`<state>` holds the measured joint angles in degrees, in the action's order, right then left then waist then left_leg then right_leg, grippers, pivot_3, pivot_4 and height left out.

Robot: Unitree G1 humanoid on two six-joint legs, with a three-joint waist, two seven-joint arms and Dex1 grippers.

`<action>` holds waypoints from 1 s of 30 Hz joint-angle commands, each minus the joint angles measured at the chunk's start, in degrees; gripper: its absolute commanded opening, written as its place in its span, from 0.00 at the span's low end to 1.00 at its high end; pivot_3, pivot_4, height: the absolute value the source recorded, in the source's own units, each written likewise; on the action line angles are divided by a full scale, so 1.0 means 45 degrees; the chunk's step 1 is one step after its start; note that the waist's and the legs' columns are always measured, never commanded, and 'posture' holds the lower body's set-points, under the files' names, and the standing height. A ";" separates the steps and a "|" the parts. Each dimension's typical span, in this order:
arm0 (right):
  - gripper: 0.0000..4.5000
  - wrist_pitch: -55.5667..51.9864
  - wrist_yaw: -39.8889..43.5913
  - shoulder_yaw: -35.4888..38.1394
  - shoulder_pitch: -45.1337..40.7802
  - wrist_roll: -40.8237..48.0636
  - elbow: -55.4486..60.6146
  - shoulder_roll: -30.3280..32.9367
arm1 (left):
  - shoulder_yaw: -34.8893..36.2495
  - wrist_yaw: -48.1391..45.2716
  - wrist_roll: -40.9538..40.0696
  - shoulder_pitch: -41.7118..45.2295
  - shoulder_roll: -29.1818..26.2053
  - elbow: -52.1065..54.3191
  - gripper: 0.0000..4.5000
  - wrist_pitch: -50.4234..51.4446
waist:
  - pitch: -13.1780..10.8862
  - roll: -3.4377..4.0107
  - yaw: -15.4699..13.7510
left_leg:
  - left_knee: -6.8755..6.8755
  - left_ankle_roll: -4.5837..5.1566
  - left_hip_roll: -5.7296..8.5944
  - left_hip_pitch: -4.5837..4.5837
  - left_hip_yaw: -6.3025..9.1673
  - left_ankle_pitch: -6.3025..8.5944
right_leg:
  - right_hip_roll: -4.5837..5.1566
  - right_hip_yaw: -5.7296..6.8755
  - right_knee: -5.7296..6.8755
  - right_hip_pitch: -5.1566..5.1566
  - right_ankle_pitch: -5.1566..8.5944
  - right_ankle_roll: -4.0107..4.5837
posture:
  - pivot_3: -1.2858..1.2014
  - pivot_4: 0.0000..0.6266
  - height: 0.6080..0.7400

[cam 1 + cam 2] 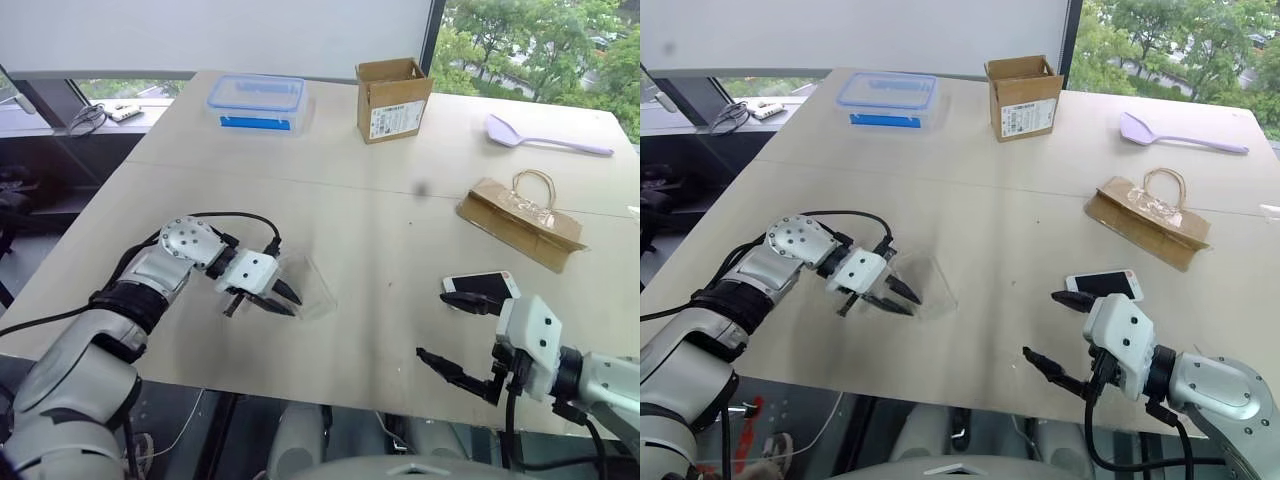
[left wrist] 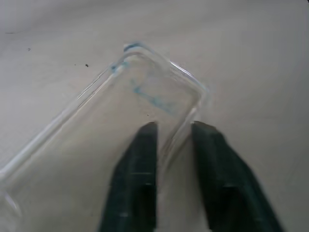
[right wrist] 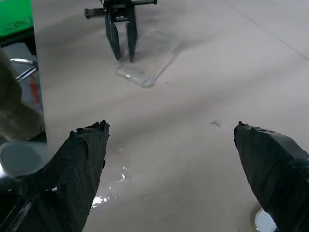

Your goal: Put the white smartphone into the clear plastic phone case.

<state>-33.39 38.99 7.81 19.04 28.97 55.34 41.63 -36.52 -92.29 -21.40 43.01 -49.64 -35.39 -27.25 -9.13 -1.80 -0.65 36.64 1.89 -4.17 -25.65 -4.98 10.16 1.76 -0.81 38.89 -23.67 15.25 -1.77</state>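
So the left gripper (image 1: 283, 301) has its two black fingers pinched onto the rim of the thin see-through plastic phone case (image 2: 120, 125), which lies on the beige table (image 1: 380, 200). Over by the right gripper (image 1: 447, 331), spread wide and holding nothing, the flat white smartphone with its black screen (image 1: 482, 287) lies right beside the far finger.
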 commanded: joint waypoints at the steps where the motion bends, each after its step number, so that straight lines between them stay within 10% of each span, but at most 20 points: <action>1: 1.00 0.0085 -0.0394 0.0225 -0.0184 -0.0099 0.0367 0.0010 | 0.0632 -0.0047 -0.0337 -0.0129 0.0122 0.1303 0.01 0.1361 | -0.0001 -0.0001 0.0000 | 0.0010 0.0000 -0.0001 -0.0011 0.0004 0.0000 | 0.0001 0.0003 -0.0002 0.0000 -0.0001 0.0001 | 0.52 0.24 1.00; 11: 1.00 -0.0548 -0.1605 0.0845 -0.1172 -0.0096 -0.0533 -0.0368 | 0.1920 0.4431 0.1338 0.0267 0.2793 0.5523 0.01 0.9159 | -0.0004 -0.0005 -0.0014 | 0.0070 0.0009 0.0020 -0.0050 0.0063 0.0006 | -0.0020 0.0037 0.0002 0.0024 0.0000 -0.0008 | 0.52 0.24 1.00; 23: 1.00 0.0488 -0.1314 0.0891 -0.1342 -0.1186 -0.1855 -0.0135 | 0.1728 0.5560 0.3527 -0.0136 0.5372 0.3760 0.01 0.8798 | 0.0000 0.0001 -0.0083 | 0.0074 0.0008 0.0033 -0.0044 0.0075 0.0006 | -0.0042 0.0033 0.0003 0.0036 -0.0004 -0.0012 | 0.52 0.24 1.00; 30: 1.00 0.0562 0.0015 0.0921 -0.1589 -0.0802 -0.2600 0.0525 | 0.2610 0.4543 0.2764 -0.0480 0.5297 0.4601 0.63 0.8912 | -0.0001 0.0003 0.0012 | 0.0098 0.0019 0.0034 -0.0046 0.0078 0.0012 | -0.0023 0.0032 0.0003 0.0049 -0.0008 -0.0011 | 0.52 0.24 1.00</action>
<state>-31.99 37.38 10.13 12.46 24.25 43.43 43.15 -27.41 -70.54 -7.07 40.89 -24.98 -17.68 12.62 -9.13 -1.78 -0.59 37.07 1.97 -4.04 -25.85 -4.65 10.21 1.64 -0.68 38.91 -23.46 15.22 -1.82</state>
